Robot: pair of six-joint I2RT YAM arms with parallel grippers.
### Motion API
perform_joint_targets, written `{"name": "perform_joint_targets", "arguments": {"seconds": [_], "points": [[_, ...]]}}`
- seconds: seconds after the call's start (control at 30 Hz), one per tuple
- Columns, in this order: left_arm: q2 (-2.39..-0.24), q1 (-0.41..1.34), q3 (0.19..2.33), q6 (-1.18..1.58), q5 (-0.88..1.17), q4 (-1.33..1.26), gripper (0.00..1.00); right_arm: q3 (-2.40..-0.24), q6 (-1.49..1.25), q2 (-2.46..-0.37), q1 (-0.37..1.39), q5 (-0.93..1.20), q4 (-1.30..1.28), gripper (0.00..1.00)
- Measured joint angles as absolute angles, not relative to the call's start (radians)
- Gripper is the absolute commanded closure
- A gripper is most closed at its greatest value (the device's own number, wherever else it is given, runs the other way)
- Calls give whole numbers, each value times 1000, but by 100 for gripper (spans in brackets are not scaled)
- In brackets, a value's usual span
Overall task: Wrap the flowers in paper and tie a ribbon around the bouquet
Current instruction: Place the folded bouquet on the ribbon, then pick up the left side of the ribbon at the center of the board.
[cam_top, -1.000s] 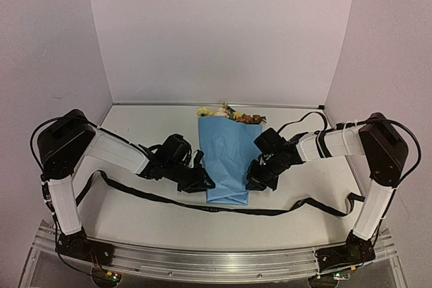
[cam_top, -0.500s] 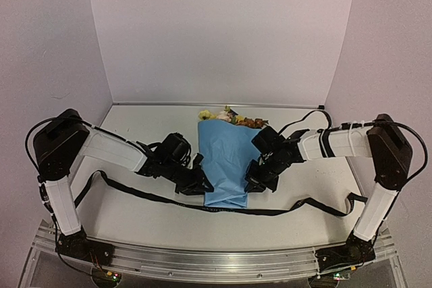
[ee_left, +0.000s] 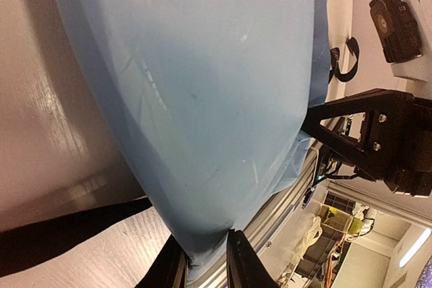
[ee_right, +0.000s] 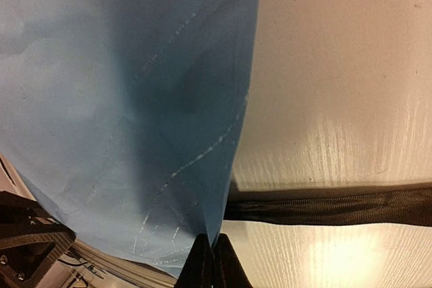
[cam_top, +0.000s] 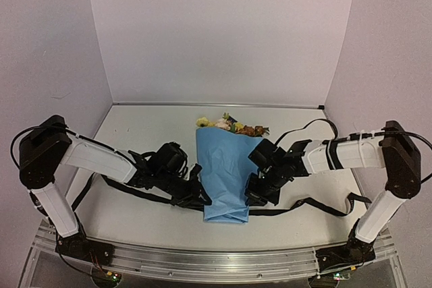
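The bouquet (cam_top: 223, 166) lies in the middle of the table (cam_top: 135, 126): a cone of thin, lightly creased light-blue paper (ee_left: 202, 99), with yellow, pink and orange flowers (cam_top: 229, 126) at its wide far end. My left gripper (ee_left: 206, 261) pinches the paper's left edge just above the narrow near end, and my right gripper (ee_right: 208, 257) is clenched on its right edge. A flat, woven black ribbon (ee_right: 324, 207) passes under the cone.

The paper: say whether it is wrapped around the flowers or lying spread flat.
Wrapped: the paper forms a cone narrowing toward the near edge, flowers showing above its wide far end.
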State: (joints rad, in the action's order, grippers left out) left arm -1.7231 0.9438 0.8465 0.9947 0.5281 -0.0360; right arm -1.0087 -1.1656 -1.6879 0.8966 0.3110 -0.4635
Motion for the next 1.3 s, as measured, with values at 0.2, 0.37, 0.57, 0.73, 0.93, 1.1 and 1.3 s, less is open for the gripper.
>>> {"name": "perform_joint_targets", "arguments": {"seconds": [0.2, 0.37, 0.57, 0.73, 0.93, 1.1, 1.3], "points": [[-1671, 980, 800, 1026, 508, -46, 74, -959, -1181, -1653, 957, 257, -464, 93], [-1642, 986, 763, 1063, 450, -51, 59, -926, -1187, -1640, 972, 228, -453, 59], [-1502, 984, 745, 1133, 247, 72, 44, -887, -1124, -1549, 971, 171, -488, 36], [-1335, 935, 739, 1237, 17, 261, 42, -854, -1047, -1403, 971, 77, -551, 22], [-1174, 789, 646, 1371, -181, 461, 33, -781, -971, -1257, 962, -48, -622, 14], [-1108, 724, 563, 1446, -269, 596, 31, -712, -948, -1154, 948, -149, -679, 3], [-1125, 510, 527, 1372, -285, 603, 34, -644, -947, -1078, 927, -226, -710, 2]]}}
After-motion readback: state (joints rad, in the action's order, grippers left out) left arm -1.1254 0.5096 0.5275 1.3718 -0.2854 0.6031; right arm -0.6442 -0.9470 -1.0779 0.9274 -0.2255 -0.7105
